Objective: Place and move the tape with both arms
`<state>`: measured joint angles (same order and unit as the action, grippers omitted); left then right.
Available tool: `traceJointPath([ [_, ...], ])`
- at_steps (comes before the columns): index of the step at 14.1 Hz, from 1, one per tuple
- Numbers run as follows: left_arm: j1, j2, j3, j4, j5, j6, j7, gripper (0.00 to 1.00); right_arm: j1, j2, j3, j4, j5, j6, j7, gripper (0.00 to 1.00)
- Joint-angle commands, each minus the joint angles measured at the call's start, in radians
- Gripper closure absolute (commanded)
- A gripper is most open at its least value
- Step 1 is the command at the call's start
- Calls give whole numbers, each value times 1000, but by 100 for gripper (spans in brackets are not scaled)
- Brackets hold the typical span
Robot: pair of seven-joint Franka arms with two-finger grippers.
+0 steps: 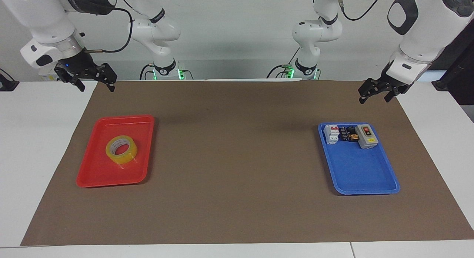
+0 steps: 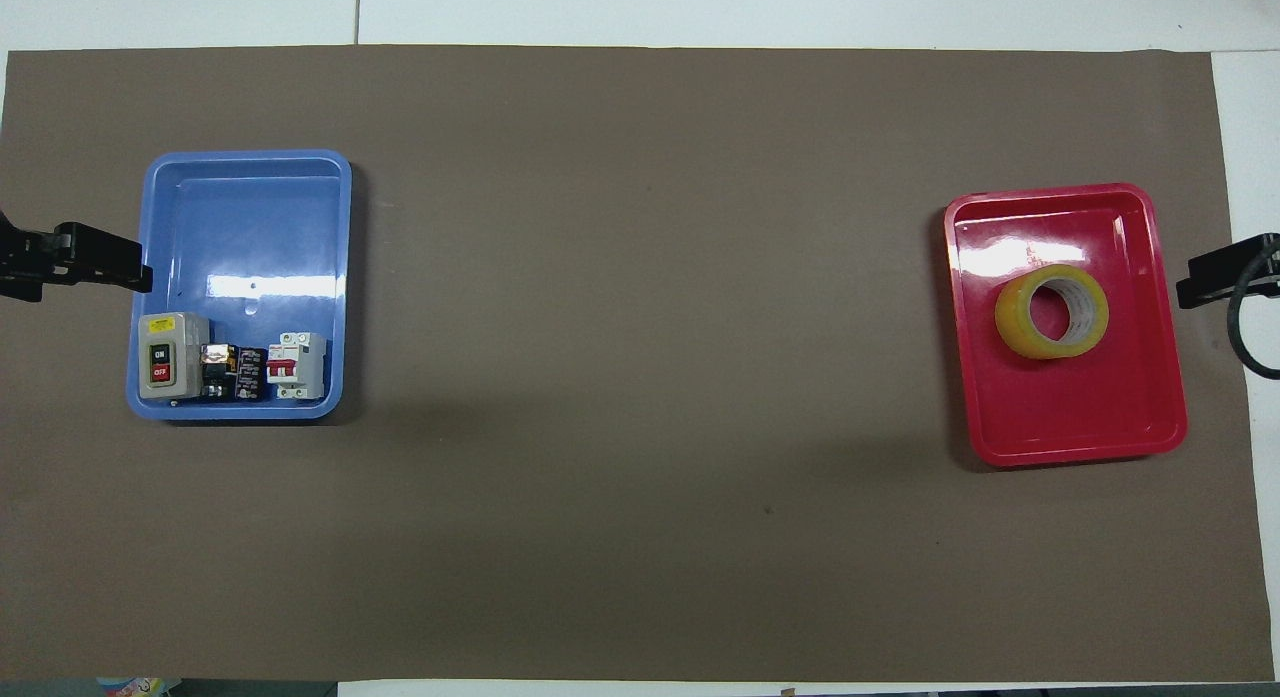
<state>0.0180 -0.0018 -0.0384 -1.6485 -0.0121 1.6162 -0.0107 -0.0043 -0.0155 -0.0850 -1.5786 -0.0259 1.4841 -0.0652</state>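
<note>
The tape (image 1: pixel 121 150), a yellow roll with a white core, lies flat in the red tray (image 1: pixel 96 176) at the right arm's end of the table. It also shows in the overhead view (image 2: pixel 1052 311), in the red tray (image 2: pixel 1080 432). My right gripper (image 1: pixel 95 86) is open and empty, raised over the mat's side edge, beside the red tray. My left gripper (image 1: pixel 374 98) is open and empty, raised over the mat's edge near the blue tray (image 1: pixel 364 176).
The blue tray (image 2: pixel 250 197) holds a grey on/off switch box (image 2: pixel 168 354), a small black part (image 2: pixel 235 372) and a white circuit breaker (image 2: pixel 297 364) along its edge nearest the robots. Two smaller white arms with green-lit bases stand at the robots' end.
</note>
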Motion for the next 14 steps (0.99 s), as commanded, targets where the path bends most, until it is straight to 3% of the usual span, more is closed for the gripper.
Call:
traceJointPath([
  [1, 0, -27, 2, -30, 18, 13, 9, 0, -5, 0, 2, 0, 1, -10, 5, 0],
  [14, 0, -27, 2, -30, 18, 13, 9, 0, 6, -6, 8, 3, 3, -5, 12, 0],
])
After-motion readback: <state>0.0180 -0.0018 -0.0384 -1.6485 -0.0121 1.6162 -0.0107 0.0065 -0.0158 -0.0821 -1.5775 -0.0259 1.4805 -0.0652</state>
